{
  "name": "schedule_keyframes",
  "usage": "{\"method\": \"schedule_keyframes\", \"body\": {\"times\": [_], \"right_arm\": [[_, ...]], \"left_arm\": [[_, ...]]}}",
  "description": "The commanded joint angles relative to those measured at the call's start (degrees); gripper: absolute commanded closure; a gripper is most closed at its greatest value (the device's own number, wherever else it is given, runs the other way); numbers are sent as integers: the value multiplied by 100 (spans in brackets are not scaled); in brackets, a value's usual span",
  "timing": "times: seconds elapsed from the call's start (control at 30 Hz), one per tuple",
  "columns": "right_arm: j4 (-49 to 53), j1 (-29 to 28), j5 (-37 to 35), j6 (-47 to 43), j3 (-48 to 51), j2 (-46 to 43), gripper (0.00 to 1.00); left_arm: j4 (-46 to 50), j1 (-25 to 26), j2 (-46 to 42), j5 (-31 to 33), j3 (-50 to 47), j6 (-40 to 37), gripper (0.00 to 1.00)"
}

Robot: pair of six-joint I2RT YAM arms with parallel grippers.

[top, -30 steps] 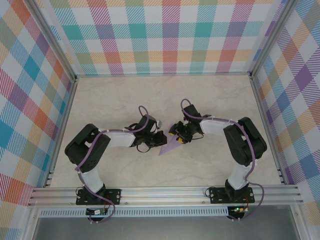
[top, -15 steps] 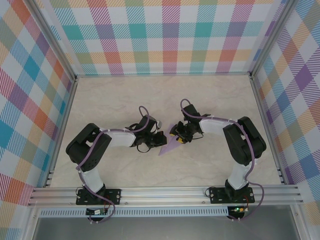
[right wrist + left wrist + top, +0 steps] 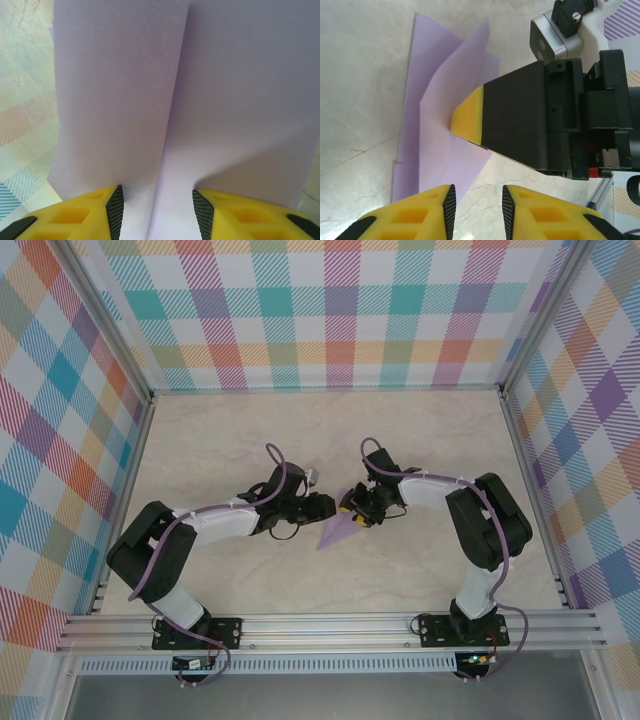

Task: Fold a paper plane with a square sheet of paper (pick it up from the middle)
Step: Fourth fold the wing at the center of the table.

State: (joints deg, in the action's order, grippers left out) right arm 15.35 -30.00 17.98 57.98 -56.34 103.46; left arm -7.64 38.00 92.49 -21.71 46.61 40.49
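**Enclosure.** A pale marbled table (image 3: 420, 440) formed the floor of a cell with checked walls (image 3: 330, 310) in many colours on three sides. An aluminium rail (image 3: 330, 625) crossed the near edge.

**Arms.** The left arm (image 3: 215, 520) and the right arm (image 3: 450, 490) both reached inward, and their wrists met near the middle of the table.

**Workpiece.** The paper plane (image 3: 338, 534), made of pale lavender paper, lay on the table between the two wrists. From above it appeared as a narrow triangle with its point toward the near edge. The left wrist view showed overlapping folded layers (image 3: 435, 130), with one flap lifted off the surface. In the right wrist view a long crease ran down the paper (image 3: 125, 100).

**Right gripper.** The right gripper (image 3: 352, 520) was over the paper's far end. Its jaws stood apart (image 3: 157, 200), one finger on each side of the crease. A yellow fingertip (image 3: 467, 117) touched the paper.

**Left gripper.** The left gripper (image 3: 325, 508) was just beside the paper. Its jaws were parted and held nothing (image 3: 478, 200), and bare table showed between the fingers.
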Motion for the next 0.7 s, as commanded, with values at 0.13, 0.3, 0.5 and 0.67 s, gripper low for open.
{"method": "schedule_keyframes", "body": {"times": [0.13, 0.3, 0.5, 0.67], "right_arm": [[981, 55, -976, -58, 325, 511, 53], [952, 55, -912, -92, 334, 430, 53], [903, 64, -840, -355, 316, 210, 53], [704, 107, -589, -787, 341, -221, 52]], "left_arm": [[-269, -91, 441, -248, -102, 301, 63], [-400, -100, 749, -557, 41, 235, 65], [-714, -126, 1003, -894, 126, 285, 83], [-910, -126, 1157, -1093, 163, 346, 98]]}}
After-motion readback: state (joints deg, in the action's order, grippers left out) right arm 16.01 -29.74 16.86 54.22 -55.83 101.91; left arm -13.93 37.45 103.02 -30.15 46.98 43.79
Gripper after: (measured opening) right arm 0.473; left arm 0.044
